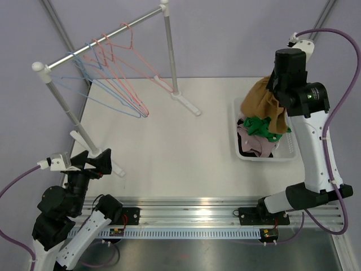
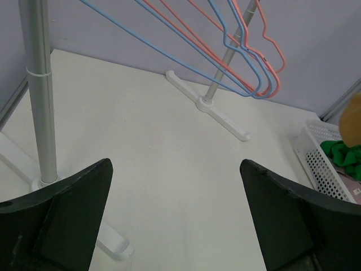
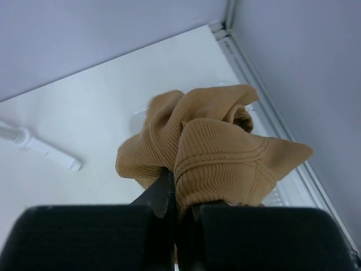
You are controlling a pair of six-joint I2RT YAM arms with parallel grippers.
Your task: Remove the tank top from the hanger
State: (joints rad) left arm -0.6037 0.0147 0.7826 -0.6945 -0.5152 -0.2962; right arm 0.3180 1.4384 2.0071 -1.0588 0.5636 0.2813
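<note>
The tank top [image 1: 259, 101] is a tan ribbed garment, bunched up and hanging over the white basket [image 1: 286, 151] at the right. My right gripper [image 1: 277, 96] is shut on it. In the right wrist view the cloth [image 3: 217, 149] bulges out above the closed right gripper [image 3: 180, 195]. It is on none of the hangers. Several bare pink and blue wire hangers [image 1: 113, 79] hang on the rack's rail at the back left, and show in the left wrist view too [image 2: 248, 62]. My left gripper [image 1: 104, 161] stands wide open and holds nothing, high above the table beside the rack's near post [image 2: 39, 96]; its own view shows only bare table in the left gripper [image 2: 175, 164].
The basket holds a green garment [image 1: 260, 125] and a pinkish one [image 1: 254, 144]. The rack's two white feet [image 1: 186, 103] [image 2: 223, 113] rest on the white table. Grey walls close the back and the sides. A metal rail [image 1: 186, 217] runs along the near edge.
</note>
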